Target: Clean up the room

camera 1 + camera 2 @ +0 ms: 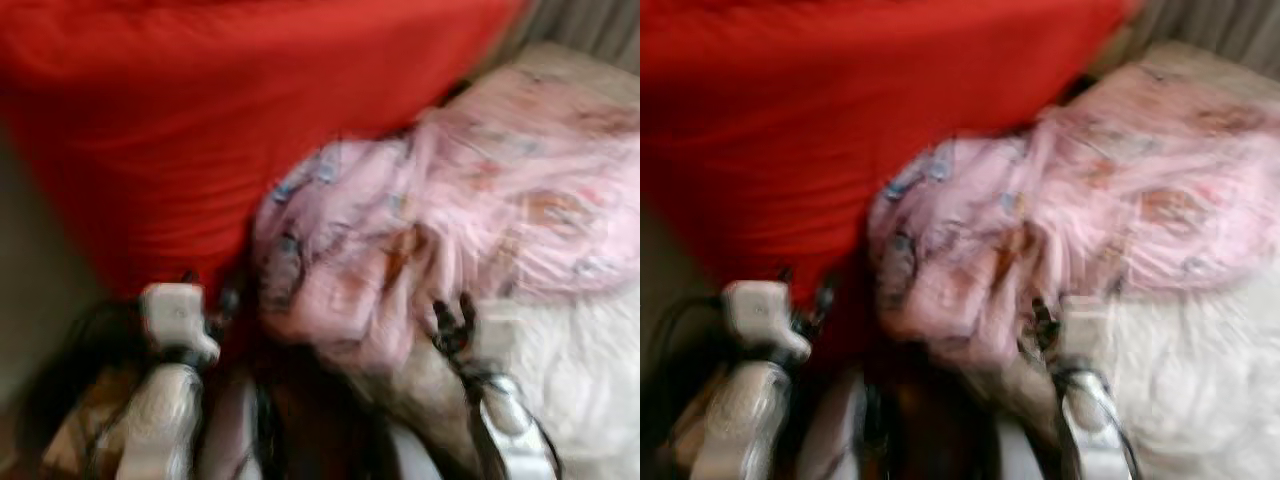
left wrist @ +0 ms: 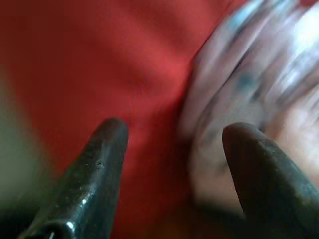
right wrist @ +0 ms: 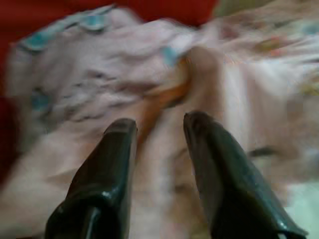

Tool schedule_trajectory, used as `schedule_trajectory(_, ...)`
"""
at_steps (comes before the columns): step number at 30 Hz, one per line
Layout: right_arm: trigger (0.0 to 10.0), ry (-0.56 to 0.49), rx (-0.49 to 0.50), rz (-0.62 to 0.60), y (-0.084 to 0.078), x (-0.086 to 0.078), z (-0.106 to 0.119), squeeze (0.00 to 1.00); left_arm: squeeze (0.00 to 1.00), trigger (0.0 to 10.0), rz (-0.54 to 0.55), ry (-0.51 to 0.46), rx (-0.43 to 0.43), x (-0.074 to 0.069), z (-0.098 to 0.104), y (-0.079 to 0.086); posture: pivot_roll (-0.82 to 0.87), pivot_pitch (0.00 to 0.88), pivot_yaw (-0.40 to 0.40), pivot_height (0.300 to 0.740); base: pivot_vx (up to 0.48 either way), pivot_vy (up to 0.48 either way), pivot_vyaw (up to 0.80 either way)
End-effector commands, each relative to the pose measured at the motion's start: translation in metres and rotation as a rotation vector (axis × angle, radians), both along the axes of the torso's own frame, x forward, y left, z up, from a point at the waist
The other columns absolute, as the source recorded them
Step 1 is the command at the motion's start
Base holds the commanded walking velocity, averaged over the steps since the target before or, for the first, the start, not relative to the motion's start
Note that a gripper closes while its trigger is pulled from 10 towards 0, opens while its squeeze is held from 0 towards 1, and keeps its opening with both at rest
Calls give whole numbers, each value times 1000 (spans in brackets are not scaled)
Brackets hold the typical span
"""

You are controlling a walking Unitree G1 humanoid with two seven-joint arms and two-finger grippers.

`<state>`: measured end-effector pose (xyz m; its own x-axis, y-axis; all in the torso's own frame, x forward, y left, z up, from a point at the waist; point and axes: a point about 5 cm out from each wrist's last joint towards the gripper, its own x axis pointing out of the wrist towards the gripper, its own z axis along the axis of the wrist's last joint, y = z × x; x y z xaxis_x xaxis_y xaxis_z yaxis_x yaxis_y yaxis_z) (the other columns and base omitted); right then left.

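Observation:
A crumpled pink patterned cloth [image 1: 420, 230] lies against a big red cushion [image 1: 200, 110]; all views are blurred. My left gripper [image 2: 174, 132] is open and points at the seam where the red cushion [image 2: 114, 59] meets the pink cloth [image 2: 259, 79], with nothing between its fingers. My right gripper [image 3: 159, 122] is open with a narrow gap, its tips short of the pink cloth [image 3: 164, 64]. In the head view my right gripper [image 1: 452, 322] sits at the cloth's lower edge.
A white sheet [image 1: 580, 370] lies at the right under the pink cloth. A grey-beige surface [image 1: 30, 270] shows at the far left. Dark tangled cables [image 1: 90, 350] hang beside my left arm.

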<state>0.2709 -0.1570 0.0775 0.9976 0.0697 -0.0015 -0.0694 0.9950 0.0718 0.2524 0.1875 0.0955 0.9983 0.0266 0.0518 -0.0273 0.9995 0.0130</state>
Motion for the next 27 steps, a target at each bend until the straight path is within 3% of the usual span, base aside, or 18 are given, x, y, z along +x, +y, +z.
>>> schedule_trajectory(1,10000,30,10,-2,0,-7,-8,0,0,10000,-14,-25,5,2,6,-3,-4,279,-61,620,0,0,0)
schedule_trajectory(27,10000,24,10,-39,-3,-5,-9,0,0,10000,-34,-7,-5,3,3,-6,-5,283,-62,620,0,0,0)
